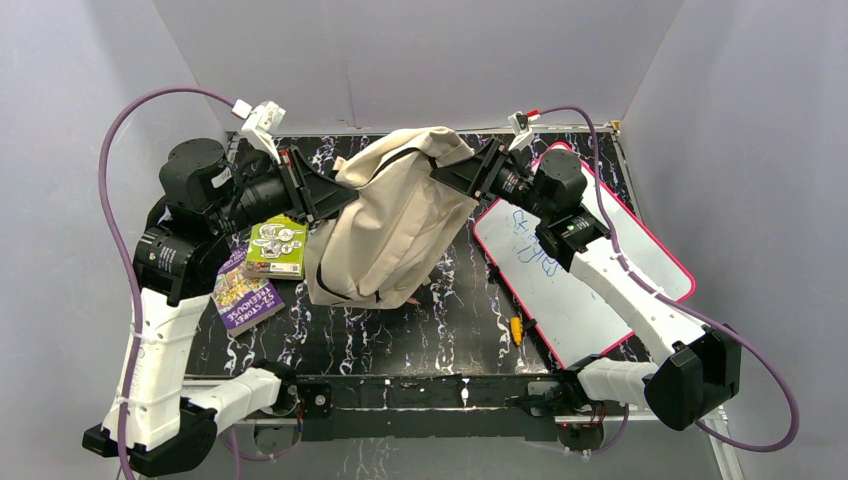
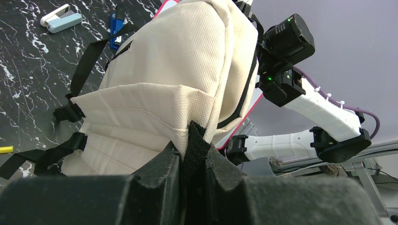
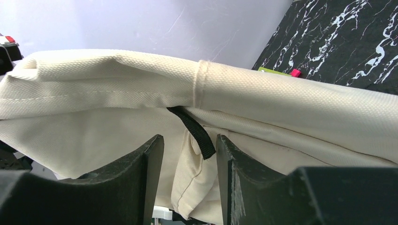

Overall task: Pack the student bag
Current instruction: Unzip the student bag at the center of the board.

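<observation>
You are propping the bag (image 1: 390,220) up to open it: left jaws pinch its webbing (image 2: 195,140), right jaws stand spread round a loop (image 3: 195,129), so close them next.

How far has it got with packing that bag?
Early days. Done: the beige fabric backpack is held up. In hand: the left gripper pinches its black strap; the right gripper, open, straddles a black loop. Left: purple book, green box and pink-framed whiteboard lie outside.

The student bag (image 1: 395,215) is finished in cream with black straps (image 2: 89,61). The table (image 1: 450,320) is patterned black with white veining. The whiteboard (image 1: 535,285), at 3 o'clock, is framed in pink.
</observation>
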Controlling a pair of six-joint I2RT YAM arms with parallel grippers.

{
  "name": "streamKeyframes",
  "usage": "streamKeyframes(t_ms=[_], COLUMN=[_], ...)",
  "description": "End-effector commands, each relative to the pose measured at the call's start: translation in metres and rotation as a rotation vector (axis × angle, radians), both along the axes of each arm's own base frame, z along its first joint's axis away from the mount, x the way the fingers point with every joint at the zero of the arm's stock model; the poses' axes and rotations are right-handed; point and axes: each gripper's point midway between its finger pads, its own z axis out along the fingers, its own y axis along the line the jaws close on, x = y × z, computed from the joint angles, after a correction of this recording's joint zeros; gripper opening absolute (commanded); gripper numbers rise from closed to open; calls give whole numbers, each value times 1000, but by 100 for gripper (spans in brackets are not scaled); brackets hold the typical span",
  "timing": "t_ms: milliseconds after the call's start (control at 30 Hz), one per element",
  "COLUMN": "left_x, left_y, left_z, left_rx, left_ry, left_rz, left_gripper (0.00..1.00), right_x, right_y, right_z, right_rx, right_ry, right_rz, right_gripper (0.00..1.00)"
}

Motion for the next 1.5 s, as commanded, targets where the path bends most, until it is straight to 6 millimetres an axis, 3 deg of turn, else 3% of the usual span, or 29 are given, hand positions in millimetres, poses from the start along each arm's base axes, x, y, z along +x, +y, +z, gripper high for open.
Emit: streamKeyframes(t_ms=[0,133,433,800,1133,1367,1467], left_x=[-14,-13,-14,-14,-13,-10,-7], left_y=[-2,-2,-2,-3,-4,-3,-3], left_z=[41,39,41,41,38,33,30], left_rx=[-72,-72,-76,-83,-83,-80,-79], left_ry=[-166,-163,-166,-162,-157,-147,-140], left_rz=[-44,-42,-46,-52,-53,-36,-28], left_gripper=[0,0,0,0,0,0,0], right_x=[-10,-10,-8,-5,-3,-7,-8], right_y=[-4,-4,-2,2,4,2,1], right_z=[47,47,40,34,32,32,32], right_rx=[77,79,76,82,93,86,78], right_ry=[-135,-138,-117,-94,-87,-106,-111], right_rz=[18,20,25,42,49,47,46], right_gripper=[51,44,39,44,38,20,1])
